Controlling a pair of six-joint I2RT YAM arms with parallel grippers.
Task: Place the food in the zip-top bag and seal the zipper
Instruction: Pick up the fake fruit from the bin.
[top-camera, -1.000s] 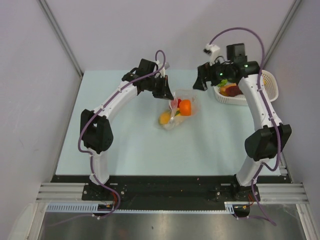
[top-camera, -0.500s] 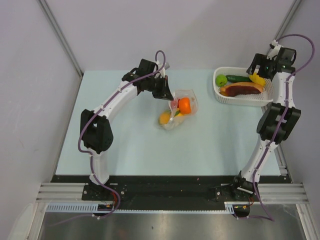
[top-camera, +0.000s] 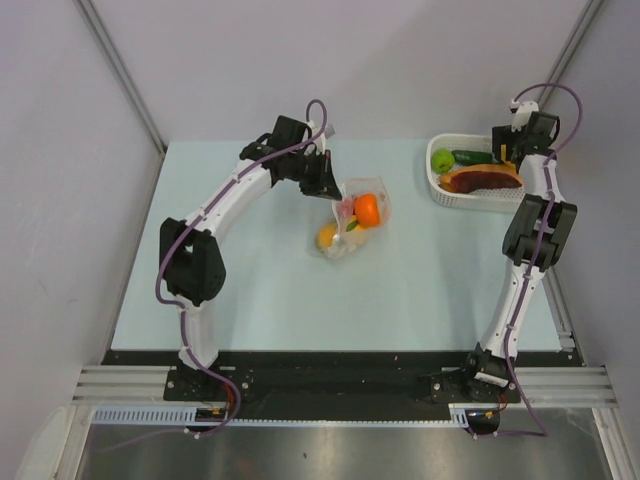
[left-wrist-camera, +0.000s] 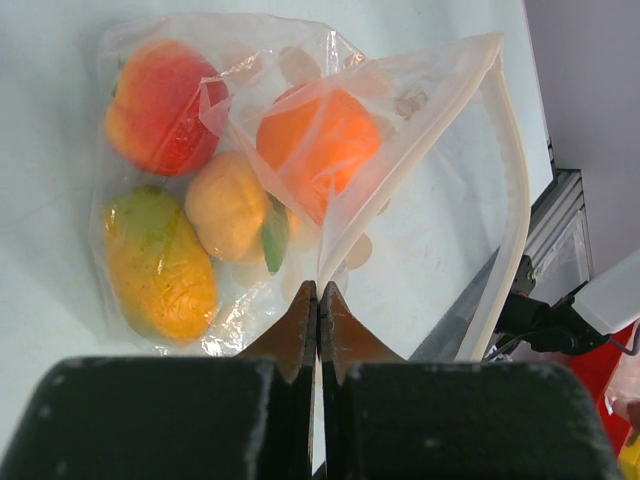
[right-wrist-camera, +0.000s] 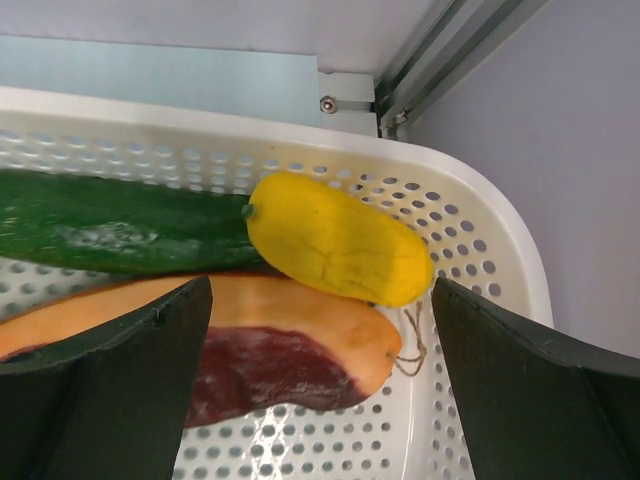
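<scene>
- right gripper has swung away from the middle of the bench to the far right corner and now hangs over the basket; the left arm and the bag have hardly shifted.
- nearest, in the middle of the bench, the bag lies flat with four pieces inside: a yellow-green fruit, a pale orange one, a red one and an orange that sits high, close to the mouth.
- risk: if the mouth gets tugged or tipped, the orange looks the likeliest to roll back out.
- just beyond it, toward the far edge, the left gripper has its jaws together, clamped on one lip of the bag, so the mouth stands up as a tent.
- risk: the film is thin and slippery, so it may creep out of the pinch and let the opening fall flat before the next piece arrives.
- the zipper is unsealed and bowed wide; with only one lip held, its two halves could end up skewed or folded when pressed later.
- farthest, the basket still holds a cucumber, a yellow piece, a red-brown slab and a green fruit, so filling is partly done.
- the right gripper's fingers are spread wide on either side of the yellow piece, holding nothing.
- risk: the yellow piece is smooth and rounded, leaning on the cucumber and the slab, so closing off-centre could squirt it away or snag a neighbour or the basket wall.
</scene>
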